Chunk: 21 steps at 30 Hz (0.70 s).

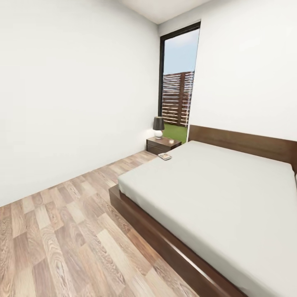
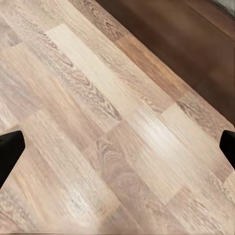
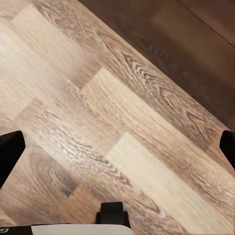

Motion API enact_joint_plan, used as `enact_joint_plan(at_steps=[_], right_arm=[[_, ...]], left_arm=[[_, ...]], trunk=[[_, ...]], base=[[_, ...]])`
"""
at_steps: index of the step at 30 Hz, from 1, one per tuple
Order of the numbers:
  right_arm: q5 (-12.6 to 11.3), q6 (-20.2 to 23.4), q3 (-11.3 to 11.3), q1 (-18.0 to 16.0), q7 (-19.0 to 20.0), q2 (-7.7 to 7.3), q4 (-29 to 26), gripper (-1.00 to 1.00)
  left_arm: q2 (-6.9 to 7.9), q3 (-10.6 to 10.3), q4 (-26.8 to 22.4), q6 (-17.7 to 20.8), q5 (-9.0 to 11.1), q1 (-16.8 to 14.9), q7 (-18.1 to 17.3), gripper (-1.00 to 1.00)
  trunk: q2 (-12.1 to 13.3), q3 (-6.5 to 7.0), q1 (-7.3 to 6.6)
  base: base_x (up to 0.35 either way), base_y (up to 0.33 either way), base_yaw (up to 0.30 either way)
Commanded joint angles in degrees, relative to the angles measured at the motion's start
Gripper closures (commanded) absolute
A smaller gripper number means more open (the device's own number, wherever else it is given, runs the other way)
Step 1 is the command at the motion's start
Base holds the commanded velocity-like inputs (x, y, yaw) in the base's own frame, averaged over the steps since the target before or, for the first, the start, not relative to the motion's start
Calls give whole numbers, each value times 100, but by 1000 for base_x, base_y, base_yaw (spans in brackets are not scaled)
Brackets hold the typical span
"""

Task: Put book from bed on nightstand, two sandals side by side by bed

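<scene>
Small thin book [image 1: 165,156] with a pale cover lies flat on the plain grey-white mattress of the low dark-brown-framed bed [image 1: 214,194], at the corner nearest the dark brown wooden nightstand [image 1: 163,145]; cover detail too small to read. Left gripper [image 2: 117,147] and right gripper [image 3: 117,147] both point down at the light wood-plank floor [image 1: 62,231] beside the bed frame; black fingertips [image 2: 10,149] spread wide, holding nothing.

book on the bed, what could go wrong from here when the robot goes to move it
1. The book lies at the far corner of the bed, close to the mattress edge; a clumsy grasp could push it off onto the floor.
2. The nightstand already carries a lamp, so little top is free and an arm could knock it.
3. The book looks thin and flat, probably hard to pinch.
</scene>
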Motion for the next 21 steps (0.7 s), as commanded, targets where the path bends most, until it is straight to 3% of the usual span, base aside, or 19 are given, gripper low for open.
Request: enact_joint_plan(at_steps=[1,21], right_arm=[[-5,-17,-4,-2,-2,0,2,-100],[-5,-18,0,-2,-2,2,5,-100]], left_arm=[[-2,-1,1,-11,46,-2,0,-100],[-2,-1,70,-11,47,0,5,-100]], trunk=[[-3,-5,0],[-3,-5,0]], base=[[0,0,294],[0,0,294]])
